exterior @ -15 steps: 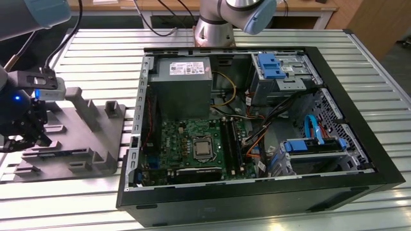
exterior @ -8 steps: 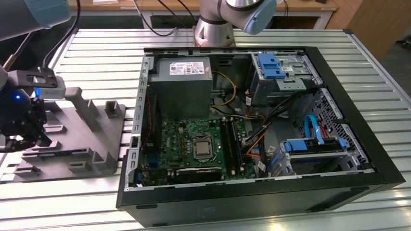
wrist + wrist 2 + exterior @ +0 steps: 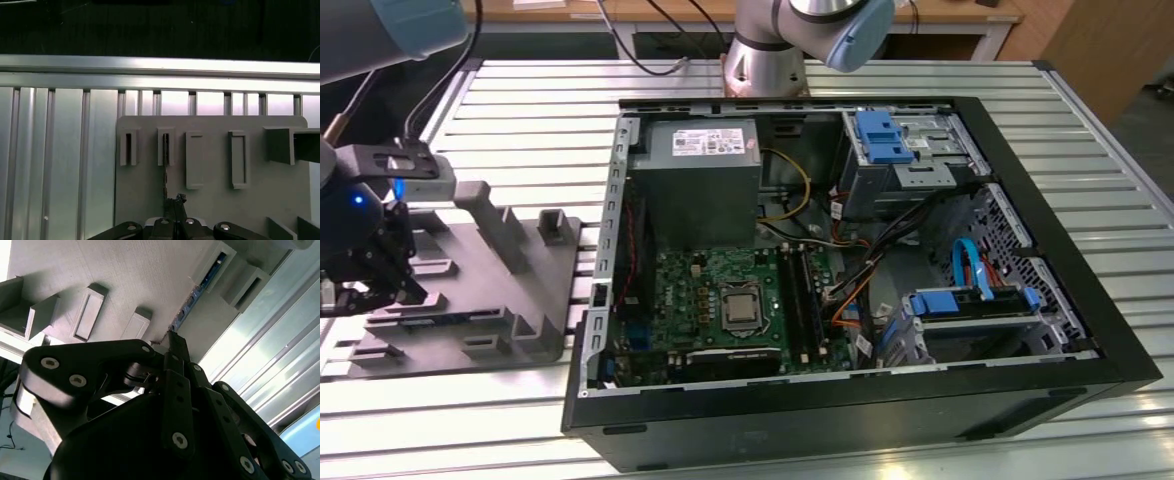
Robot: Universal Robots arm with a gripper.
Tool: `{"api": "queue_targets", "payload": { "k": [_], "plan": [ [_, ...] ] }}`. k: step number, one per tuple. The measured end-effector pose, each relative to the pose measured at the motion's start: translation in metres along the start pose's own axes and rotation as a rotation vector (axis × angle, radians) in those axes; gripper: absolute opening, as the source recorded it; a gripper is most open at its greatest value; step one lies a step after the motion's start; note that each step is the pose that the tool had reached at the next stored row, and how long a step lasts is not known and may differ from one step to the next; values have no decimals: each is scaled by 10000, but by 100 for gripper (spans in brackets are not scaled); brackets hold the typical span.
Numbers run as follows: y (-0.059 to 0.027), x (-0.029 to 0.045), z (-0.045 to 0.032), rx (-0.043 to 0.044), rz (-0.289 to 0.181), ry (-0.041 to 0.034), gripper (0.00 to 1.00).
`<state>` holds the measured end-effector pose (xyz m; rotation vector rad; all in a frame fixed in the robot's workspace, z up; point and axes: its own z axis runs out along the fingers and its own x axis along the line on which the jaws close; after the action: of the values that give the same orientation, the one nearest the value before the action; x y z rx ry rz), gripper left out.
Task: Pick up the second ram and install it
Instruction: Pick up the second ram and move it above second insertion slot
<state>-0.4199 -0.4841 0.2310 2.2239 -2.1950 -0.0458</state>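
Gripper [image 3: 175, 342] closed and empty at the ram's middle, low over the plate.

Fingers look drawn together at the thin edge of the ram [image 3: 202, 282], which stands on edge in a holder of the grey plate [image 3: 125, 270]. Its long axis runs straight ahead from the fingertips, seen in the first wrist view as a dark line [image 3: 165, 170]. Farther off, well to the exterior view's right of the gripper, sits the open case [image 3: 1067, 250] with its black slots [image 3: 801, 295].

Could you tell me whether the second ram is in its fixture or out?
In: in both wrist views the second ram stands edgewise in a slot of the fixture plate, gripper at its middle.
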Motion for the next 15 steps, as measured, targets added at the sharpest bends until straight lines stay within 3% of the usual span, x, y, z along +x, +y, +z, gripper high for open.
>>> {"api": "queue_targets", "payload": {
  "k": [15],
  "plan": [
    [0, 0, 0, -9, -972, 32, 10]
  ]
}}
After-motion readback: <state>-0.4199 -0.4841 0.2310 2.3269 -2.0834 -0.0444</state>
